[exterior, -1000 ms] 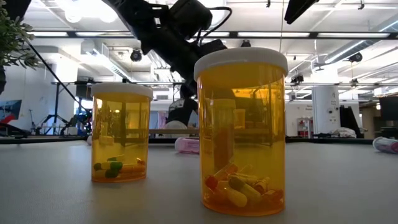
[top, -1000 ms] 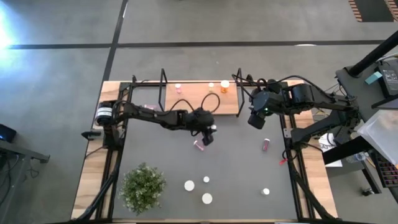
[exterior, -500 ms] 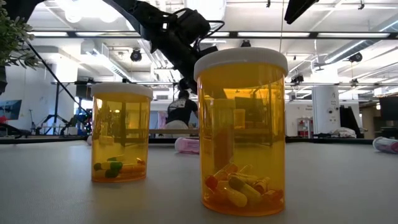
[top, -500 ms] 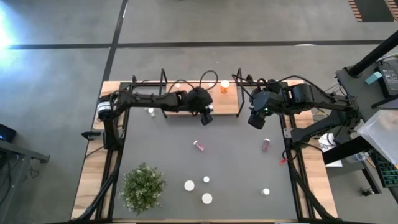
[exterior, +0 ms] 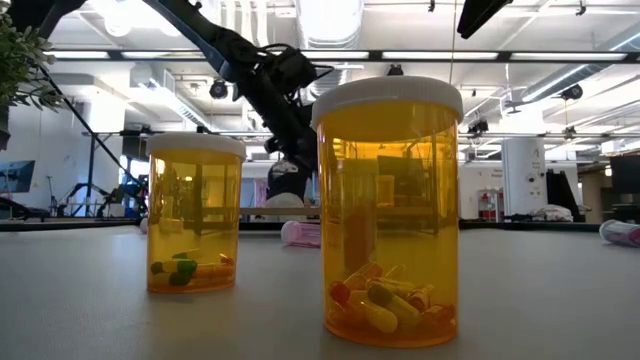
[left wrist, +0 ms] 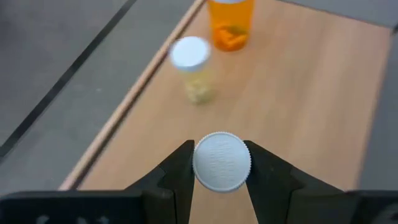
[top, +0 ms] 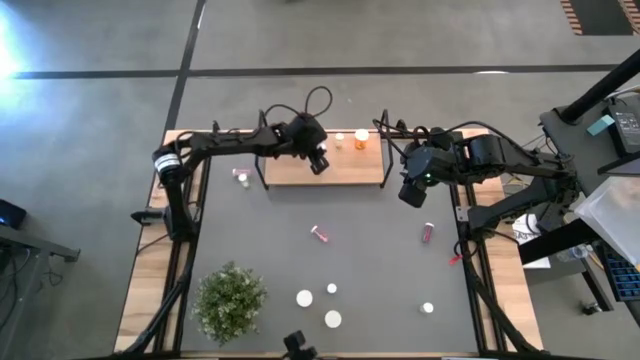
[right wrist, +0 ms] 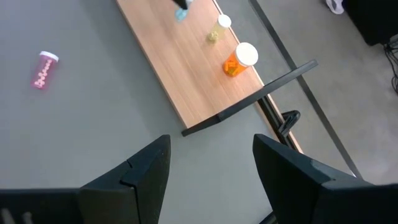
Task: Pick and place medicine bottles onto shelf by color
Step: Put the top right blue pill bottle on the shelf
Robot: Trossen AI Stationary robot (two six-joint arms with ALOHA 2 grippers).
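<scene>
Over shelf (top: 352,168), left gripper (left wrist: 222,163) jaws clamp white-capped bottle (left wrist: 222,162); right gripper (right wrist: 211,163) jaws open, empty.

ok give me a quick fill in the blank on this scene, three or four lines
1. The left tool is shut on a bottle with a ____ cap.
2. It is held above the wooden ____.
3. Beyond it stand a small pale bottle and a larger ____ one.
4. The right tool has its jaws ____, holding nothing.

Missing words: white; shelf; orange; open
</scene>
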